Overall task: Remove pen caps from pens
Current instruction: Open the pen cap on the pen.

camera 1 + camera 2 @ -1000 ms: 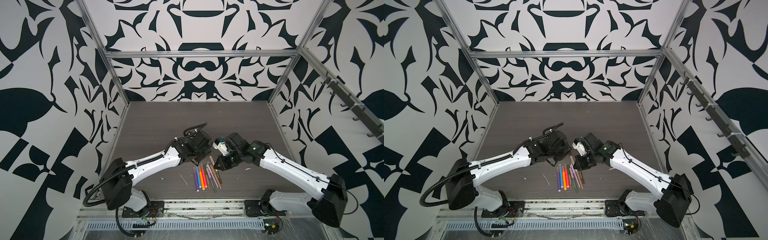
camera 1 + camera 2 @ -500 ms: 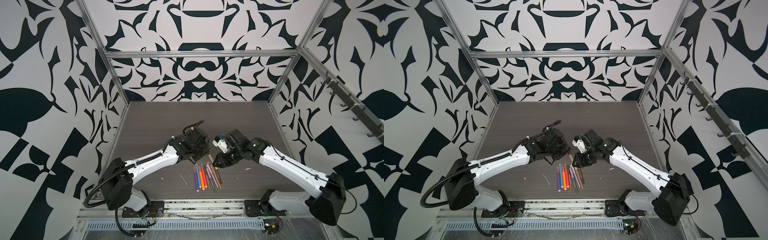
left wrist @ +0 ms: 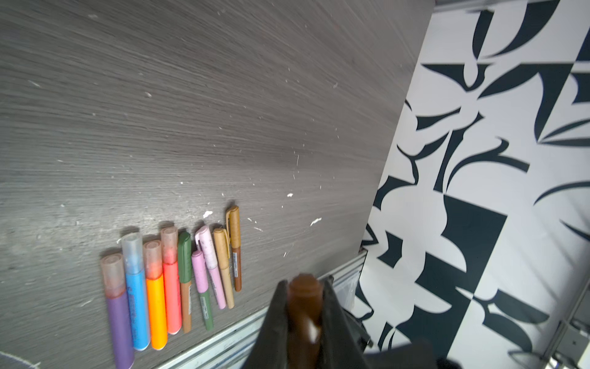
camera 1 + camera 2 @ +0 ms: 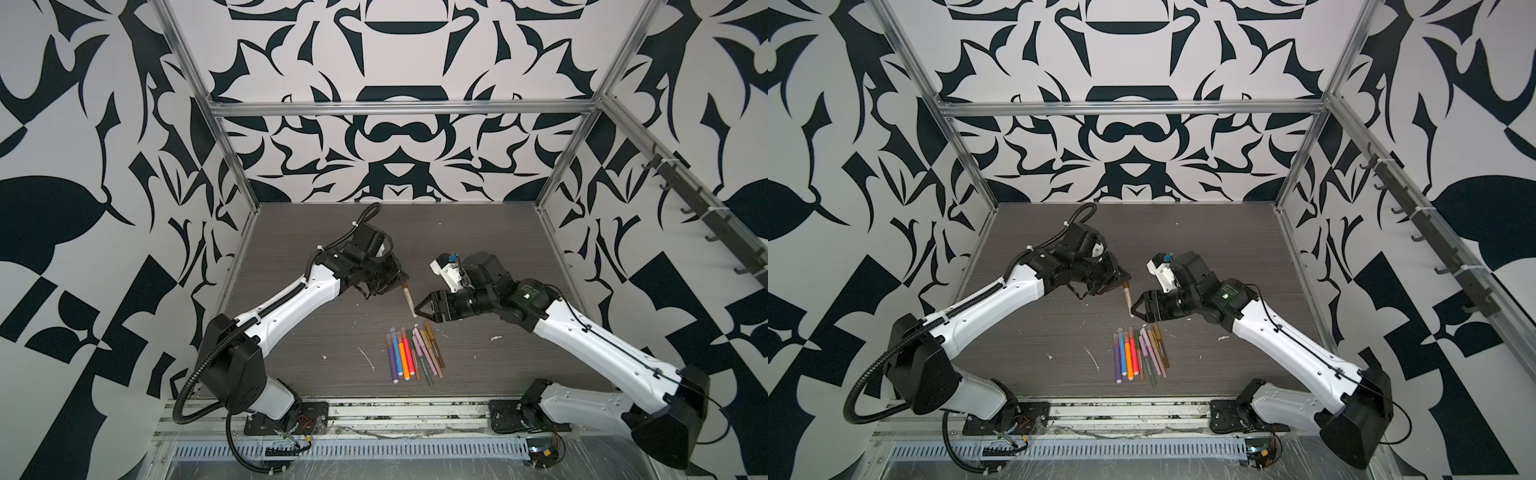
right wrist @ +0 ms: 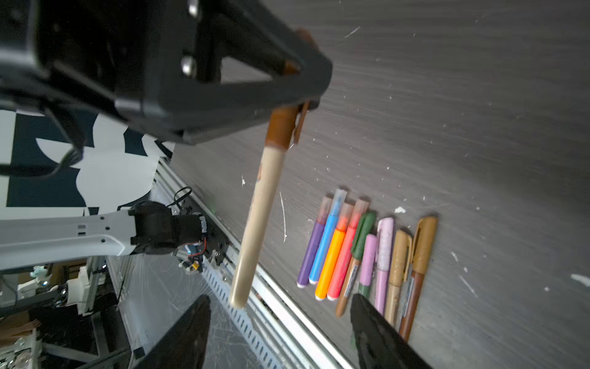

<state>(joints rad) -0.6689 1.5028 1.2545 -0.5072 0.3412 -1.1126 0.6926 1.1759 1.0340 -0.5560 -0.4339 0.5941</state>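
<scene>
My left gripper (image 4: 401, 276) (image 4: 1125, 277) (image 3: 305, 284) is shut on the brown pen cap (image 3: 305, 306) (image 5: 281, 127) of a pen with a cream barrel (image 4: 409, 299) (image 4: 1128, 300) (image 5: 258, 223). The cap sits on the barrel, which hangs slanting above the table. My right gripper (image 4: 419, 309) (image 4: 1136, 309) (image 5: 280, 300) stands open at the barrel's free end, which lies near one finger without touching it. The other pens (image 4: 413, 353) (image 4: 1140, 355) (image 3: 178, 274) (image 5: 360, 255) lie capped in a row near the front edge.
White flecks of debris (image 4: 368, 359) (image 3: 316, 221) are scattered on the dark wood-grain table (image 4: 478, 249). A metal rail (image 4: 399, 409) runs along the front edge, close to the pen row. Patterned walls enclose the left, right and back sides.
My right gripper has opened and let go of the cream barrel. The left arm has moved toward the back wall and to the left, carrying the pen by its cap.
</scene>
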